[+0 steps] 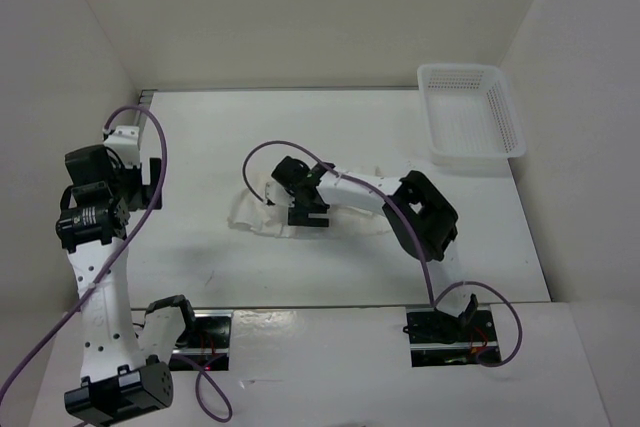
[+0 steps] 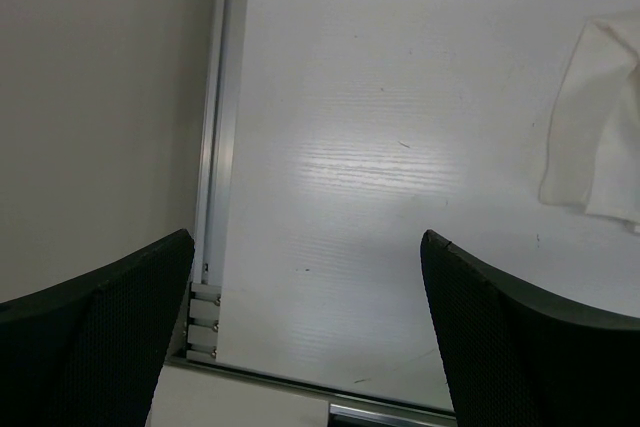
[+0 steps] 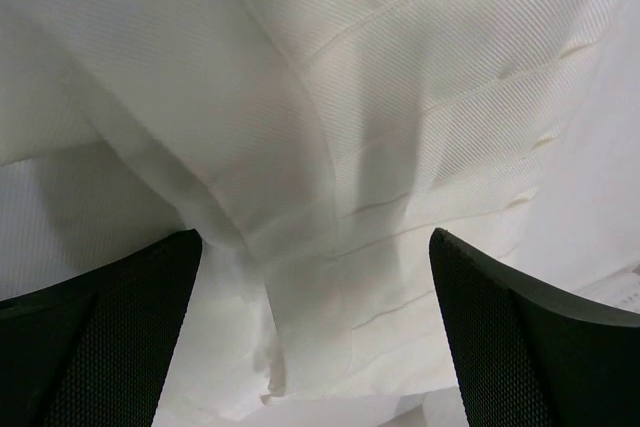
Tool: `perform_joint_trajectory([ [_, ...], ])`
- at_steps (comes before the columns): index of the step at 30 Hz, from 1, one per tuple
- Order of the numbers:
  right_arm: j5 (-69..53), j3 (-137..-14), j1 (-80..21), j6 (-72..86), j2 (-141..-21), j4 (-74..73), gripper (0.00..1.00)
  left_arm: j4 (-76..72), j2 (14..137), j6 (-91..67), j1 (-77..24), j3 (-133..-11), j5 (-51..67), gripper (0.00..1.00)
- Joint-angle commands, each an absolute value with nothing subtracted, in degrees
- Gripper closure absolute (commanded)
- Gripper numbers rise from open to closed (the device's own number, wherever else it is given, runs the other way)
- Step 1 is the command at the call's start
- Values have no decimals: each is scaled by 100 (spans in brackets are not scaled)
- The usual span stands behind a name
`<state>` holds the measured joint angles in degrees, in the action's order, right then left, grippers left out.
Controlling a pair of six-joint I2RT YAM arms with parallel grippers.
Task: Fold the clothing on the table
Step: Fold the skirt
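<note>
Clothing (image 1: 247, 213) right under the right gripper (image 1: 303, 209)
Its fingers are wide apart. The left gripper (image 2: 305, 237), wide apart too, is far off to the side.

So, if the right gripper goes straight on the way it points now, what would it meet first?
Most likely the clothing: the right gripper points down at its pleated fabric, which fills the wrist view. Depth is unclear.
</note>
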<state>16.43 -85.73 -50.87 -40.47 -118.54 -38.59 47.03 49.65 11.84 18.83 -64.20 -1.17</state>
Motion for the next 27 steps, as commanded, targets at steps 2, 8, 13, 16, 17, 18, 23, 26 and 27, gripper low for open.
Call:
perform_joint_trajectory([
  [2,1494,-8886,-5089,-4061,-12374,-3322,1,4500,4992,1239,1916,-6645,-211,0],
  [8,1547,-9254,-4809,-4228,-12559,-3270,1,4500,5045,1239,1863,-6645,-211,0],
  [13,1626,-9308,-4606,-4438,-12612,-3068,1,4447,5098,1239,1811,-6645,-264,0],
  [16,1740,-9308,-4536,-4509,-12665,-3006,1,4447,5098,1239,1758,-6645,-211,0],
  [17,1740,-9308,-4483,-4509,-12665,-3006,1,4447,5098,1239,1758,-6645,-211,0],
  [18,1688,-9360,-4482,-4509,-12665,-3006,1,4447,5098,1239,1758,-6645,-159,0],
  [23,1126,-9694,-4430,-4219,-12218,-3322,1,4447,5150,1239,1705,-6705,-105,0],
  [26,871,-9940,-4430,-3930,-11805,-3576,1,4447,5211,1291,1652,-6759,244,0],
  [27,801,-9993,-4430,-3868,-11665,-3629,1,4447,5264,1292,1652,-6907,350,0],
])
